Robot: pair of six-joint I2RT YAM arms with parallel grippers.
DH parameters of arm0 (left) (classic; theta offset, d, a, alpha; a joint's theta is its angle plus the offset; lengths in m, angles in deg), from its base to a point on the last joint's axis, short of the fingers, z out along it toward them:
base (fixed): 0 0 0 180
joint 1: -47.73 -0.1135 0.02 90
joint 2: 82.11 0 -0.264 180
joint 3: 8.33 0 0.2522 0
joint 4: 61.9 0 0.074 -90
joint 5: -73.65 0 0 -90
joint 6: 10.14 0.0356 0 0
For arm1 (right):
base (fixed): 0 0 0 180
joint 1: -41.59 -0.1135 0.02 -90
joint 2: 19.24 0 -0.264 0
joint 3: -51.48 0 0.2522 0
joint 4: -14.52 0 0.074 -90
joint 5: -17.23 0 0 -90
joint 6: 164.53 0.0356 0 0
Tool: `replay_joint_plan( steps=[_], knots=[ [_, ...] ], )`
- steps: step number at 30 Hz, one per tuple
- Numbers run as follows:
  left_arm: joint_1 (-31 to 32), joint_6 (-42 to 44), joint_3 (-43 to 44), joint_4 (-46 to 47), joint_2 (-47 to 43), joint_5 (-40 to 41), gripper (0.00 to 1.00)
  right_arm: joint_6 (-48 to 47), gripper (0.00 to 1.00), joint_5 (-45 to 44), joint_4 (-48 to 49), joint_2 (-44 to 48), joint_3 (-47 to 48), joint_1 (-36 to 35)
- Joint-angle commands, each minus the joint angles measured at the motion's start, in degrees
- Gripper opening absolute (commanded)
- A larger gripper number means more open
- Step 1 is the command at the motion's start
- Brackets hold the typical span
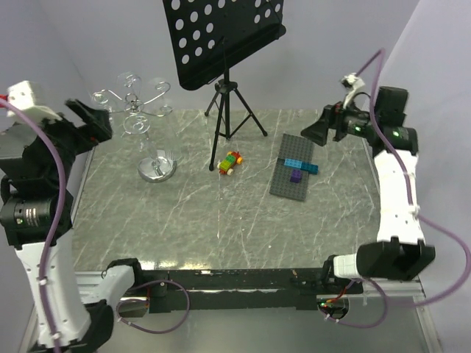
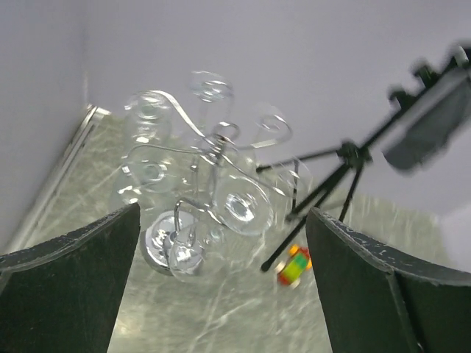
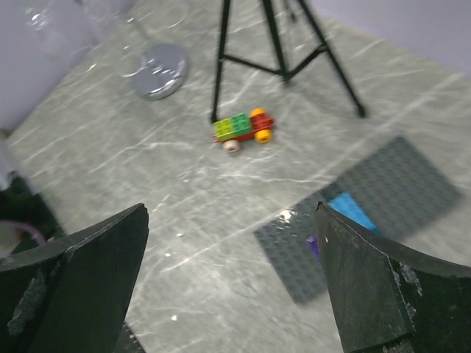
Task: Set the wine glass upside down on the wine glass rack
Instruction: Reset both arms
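The chrome wine glass rack (image 1: pixel 137 110) stands at the back left on its round mirror base (image 1: pixel 157 170). Clear wine glasses hang upside down from its curled arms, their feet (image 1: pixel 157 88) on top and a bowl (image 1: pixel 166 154) low by the post. In the left wrist view the rack (image 2: pixel 217 143) and the glass bowls (image 2: pixel 239 206) lie ahead between my fingers. My left gripper (image 1: pixel 94 123) (image 2: pixel 223 243) is open and empty, raised just left of the rack. My right gripper (image 1: pixel 315 132) (image 3: pixel 232 213) is open and empty, raised at the back right.
A black tripod music stand (image 1: pixel 224 37) stands at the back middle, its legs (image 1: pixel 234 110) right of the rack. A coloured toy brick car (image 1: pixel 231 163) (image 3: pixel 243 129) lies mid-table. A grey baseplate (image 1: pixel 291 184) (image 3: pixel 383 198) with blue and purple bricks (image 1: pixel 302 166) lies to the right.
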Motion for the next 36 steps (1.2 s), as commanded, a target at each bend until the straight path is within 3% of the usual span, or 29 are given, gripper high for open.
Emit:
replay_joint_plan(
  steps=[1, 5, 12, 25, 36],
  knots=[
    [11.4, 13.8, 1.6, -0.1, -1.9, 6.1, 0.97, 0.9, 1.0, -4.9, 1.2, 7.5, -1.5, 3.0],
    [16.0, 14.2, -2.0, -0.6, -4.8, 1.8, 0.97, 1.1, 1.0, -3.2, 1.2, 12.2, -2.4, 5.6],
    [16.3, 11.7, -8.9, -0.6, -9.7, -7.2, 0.97, 4.2, 1.0, -12.4, 2.9, 18.0, -4.9, 6.1],
    [16.3, 8.0, -15.3, 0.4, -12.8, -9.3, 0.97, 10.7, 1.0, -30.9, 2.5, 25.0, -9.9, 6.1],
    [16.2, 3.2, -23.9, 5.3, -16.7, -8.2, 0.97, 9.9, 1.0, -34.7, 4.2, 31.9, -17.4, 6.1]
  ],
)
